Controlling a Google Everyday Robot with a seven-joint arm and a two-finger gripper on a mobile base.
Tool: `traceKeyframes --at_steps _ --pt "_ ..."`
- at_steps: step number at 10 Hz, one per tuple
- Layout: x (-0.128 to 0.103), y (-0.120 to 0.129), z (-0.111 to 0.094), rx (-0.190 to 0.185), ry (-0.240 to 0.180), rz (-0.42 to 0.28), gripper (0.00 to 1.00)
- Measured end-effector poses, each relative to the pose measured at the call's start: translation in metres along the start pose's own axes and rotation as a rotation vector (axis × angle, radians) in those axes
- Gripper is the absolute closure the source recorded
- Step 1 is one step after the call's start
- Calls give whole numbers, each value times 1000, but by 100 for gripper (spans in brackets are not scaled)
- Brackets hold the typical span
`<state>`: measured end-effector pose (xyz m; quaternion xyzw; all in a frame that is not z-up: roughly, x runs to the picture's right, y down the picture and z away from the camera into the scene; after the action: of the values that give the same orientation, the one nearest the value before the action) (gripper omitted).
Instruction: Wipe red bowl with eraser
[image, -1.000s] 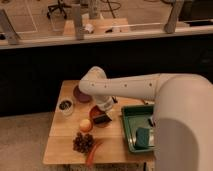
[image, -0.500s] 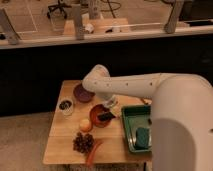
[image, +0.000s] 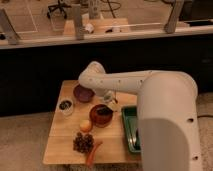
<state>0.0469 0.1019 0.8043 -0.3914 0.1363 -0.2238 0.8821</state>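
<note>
Your big white arm (image: 150, 87) reaches in from the right, across the wooden worktop (image: 62, 137). It bends down over the middle of the worktop. The gripper (image: 108, 101) hangs at the end of the arm, right over the back edge of the red bowl (image: 101, 119). The red bowl sits near the middle of the worktop, just in front of the gripper and below it. The gripper is clenched.

A green tray (image: 127, 131) lies just to the right of the red bowl, and the arm hides part of it. A purple bowl (image: 82, 93) sits behind the red bowl and to its left, close to the arm. A bunch of dark grapes (image: 83, 142) lies near the front. A small white cup (image: 65, 105) with something dark inside stands to the left. An orange (image: 86, 125) rests just beside the red bowl's front left edge. A long reddish thing (image: 93, 152) lies at the front edge.

A small dark shape, which looks like the eraser (image: 104, 112), shows above the red bowl under the gripper. You cannot tell which way it points.
</note>
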Motion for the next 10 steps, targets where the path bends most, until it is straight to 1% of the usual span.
traceKeyframes --at_steps 3,5,6,7,10 --pt "-24 -8 -10 17 4 -26 100" --pt "-34 -3 -13 26 -7 -43 100" --pt "-39 1 -13 32 -15 -55 100" --pt "-43 11 -13 34 -31 -65 100" --pt "-42 33 -7 26 -54 -84 100"
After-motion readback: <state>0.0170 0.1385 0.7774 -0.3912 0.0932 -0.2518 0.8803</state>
